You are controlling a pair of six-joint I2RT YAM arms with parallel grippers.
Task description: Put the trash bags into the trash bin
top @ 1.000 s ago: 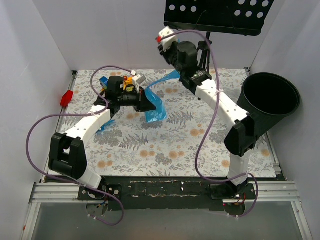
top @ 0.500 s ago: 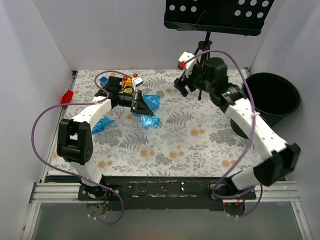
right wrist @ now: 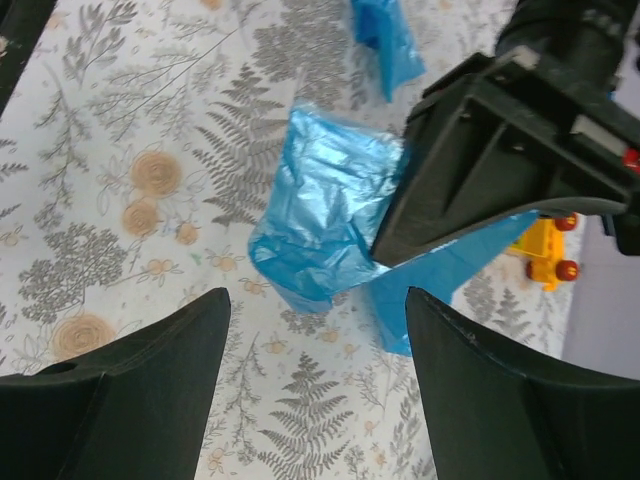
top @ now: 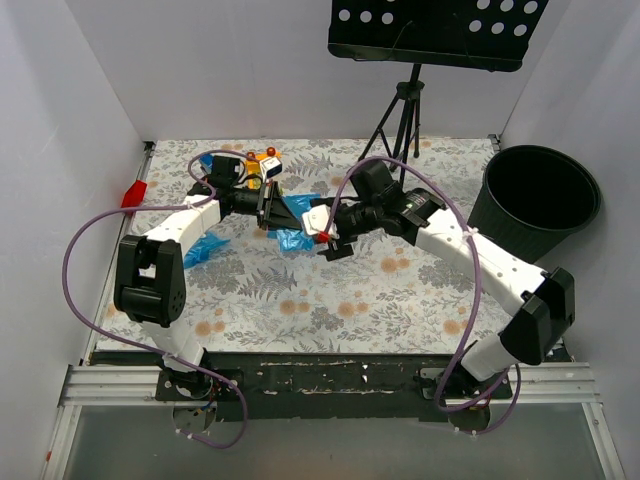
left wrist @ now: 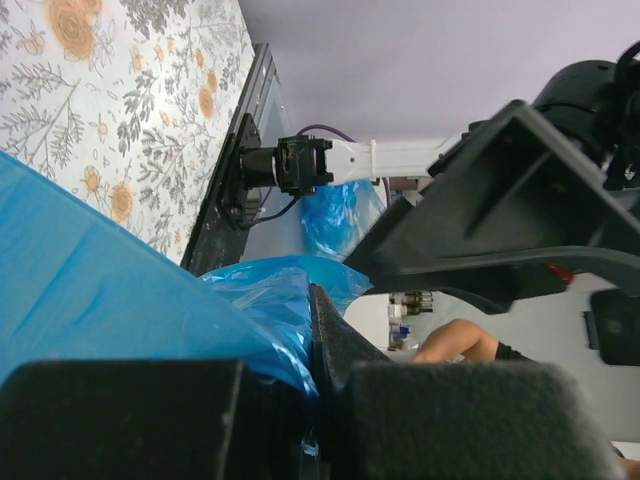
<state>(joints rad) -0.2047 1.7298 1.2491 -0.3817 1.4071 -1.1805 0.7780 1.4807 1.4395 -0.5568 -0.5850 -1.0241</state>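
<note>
Two trash bags (top: 296, 240) of light, crinkly, slippery film lie well left of the trash bin (top: 540, 200): one clenched in the left end effector (top: 278, 212), best pinched at a bunched fold by the released right end effector (top: 325, 232), the other wad (top: 205, 250) seemingly loose on the surface (top: 400, 300).

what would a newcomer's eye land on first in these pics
The bright-blue trash bag in the middle, pinched in the left gripper, with the right gripper open close beside it. Next, the big black trash bin at the right edge and the perforated music stand overhead at the back.
</note>
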